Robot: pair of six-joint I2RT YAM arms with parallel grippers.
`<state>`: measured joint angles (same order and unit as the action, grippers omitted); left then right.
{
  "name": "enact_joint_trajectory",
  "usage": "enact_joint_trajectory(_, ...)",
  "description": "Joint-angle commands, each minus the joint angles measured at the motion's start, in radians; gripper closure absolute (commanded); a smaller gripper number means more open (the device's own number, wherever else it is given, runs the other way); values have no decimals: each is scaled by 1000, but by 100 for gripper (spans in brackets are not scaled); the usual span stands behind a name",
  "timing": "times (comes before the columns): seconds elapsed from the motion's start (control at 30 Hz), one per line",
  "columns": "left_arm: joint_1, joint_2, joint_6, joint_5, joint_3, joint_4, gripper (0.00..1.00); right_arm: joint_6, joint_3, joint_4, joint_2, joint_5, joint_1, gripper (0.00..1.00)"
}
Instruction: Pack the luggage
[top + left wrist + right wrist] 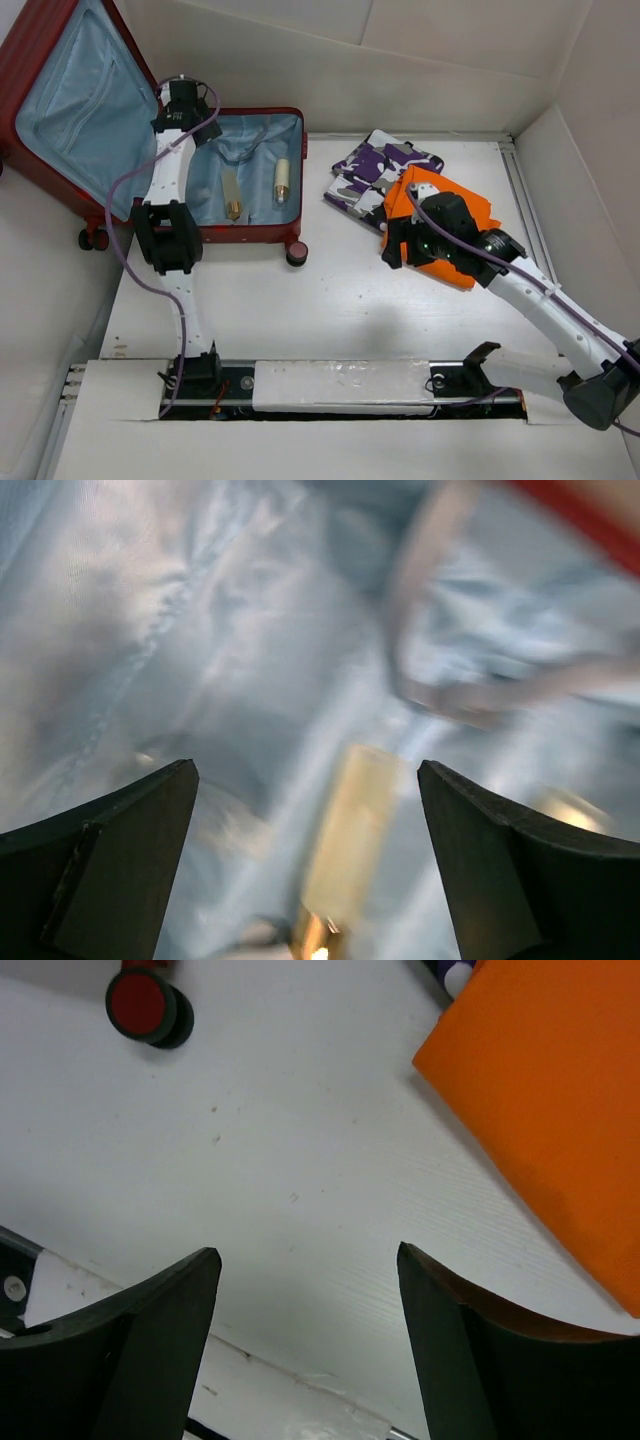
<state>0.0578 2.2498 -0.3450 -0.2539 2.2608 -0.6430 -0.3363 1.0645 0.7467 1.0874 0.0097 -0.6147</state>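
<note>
while the luggage [250, 234] lies open at the table's far-left corner, lid propped on the wall, the left gripper [305, 770] hangs inside over the blue lining, jaws spread, nothing clamped. slim bottle [232, 195] and cream bottle [282, 183] lie side by side in the tub. one of them shows blurred below the gap. right gripper [307, 1252] is spread too, empty, over bare table [300, 1140] at the edge of the orange cloth [550, 1110]. camo cloth [385, 165] touches the orange one. a wheel [145, 1005] sits between the right gripper and the shell.
</note>
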Motion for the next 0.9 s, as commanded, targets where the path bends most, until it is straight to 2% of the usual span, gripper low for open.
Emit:
enact_joint_trajectory(0.0,-103,-266,1,86,-52,80,12,-6,92,-56,2,64,18,24)
enact_joint_trajectory(0.03,-139,-298,1,109,-116,80,13,-6,101,-56,2,85,30,31)
enact_joint_trajectory(0.13,-341,-409,2,104,-257,94,15,-44,126,-37,2,199,94,73)
enact_joint_trajectory(0.2,-441,-450,-44,106,-334,103,18,-61,135,-15,-11,242,140,85)
enact_joint_trajectory(0.23,-525,-490,-98,128,-380,120,18,-61,135,-6,-23,242,164,92)
enact_joint_trajectory(0.33,-668,-541,-207,180,-527,175,20,-81,159,35,-60,242,254,94)
enact_joint_trajectory(0.43,-766,-562,-357,203,-638,235,24,-102,192,83,-125,242,308,80)
enact_joint_trajectory(0.47,-833,-562,-388,203,-662,253,26,-102,218,94,-145,233,308,66)
enact_joint_trajectory(0.6,-989,-572,-557,160,-820,376,24,-113,288,155,-214,188,319,33)
enact_joint_trajectory(0.7,-1062,-535,-701,175,-912,524,24,-113,310,183,-227,96,319,23)
enact_joint_trajectory(0.77,-1089,-506,-767,188,-928,630,24,-113,310,183,-253,40,319,20)
enact_joint_trajectory(0.87,-1124,-412,-882,197,-926,696,23,-122,278,183,-297,-36,319,19)
